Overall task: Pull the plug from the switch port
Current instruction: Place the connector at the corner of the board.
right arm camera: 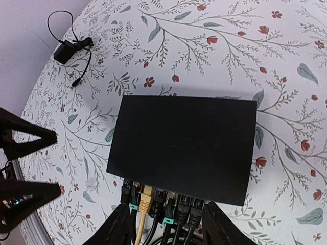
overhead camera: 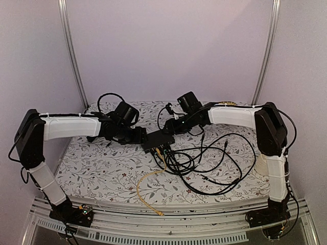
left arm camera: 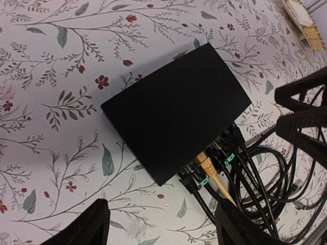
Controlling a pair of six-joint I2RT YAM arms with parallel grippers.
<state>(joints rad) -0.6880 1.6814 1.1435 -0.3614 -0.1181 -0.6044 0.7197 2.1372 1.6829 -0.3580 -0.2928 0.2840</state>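
Observation:
The switch is a flat black box lying mid-table between both grippers. Its port row faces the near edge and is filled with black plugs and one yellow plug, which also shows in the left wrist view. My right gripper is open above the cables, its fingers standing either side of the plug row without gripping any. My left gripper is open at the switch's left corner, with tablecloth and a black cable between its fingers; its right finger is close to the black cables.
A tangle of black cables spreads right of the switch. The yellow cable loops to the table's near edge. A small black power adapter lies at the far left. A beige object sits beyond the switch.

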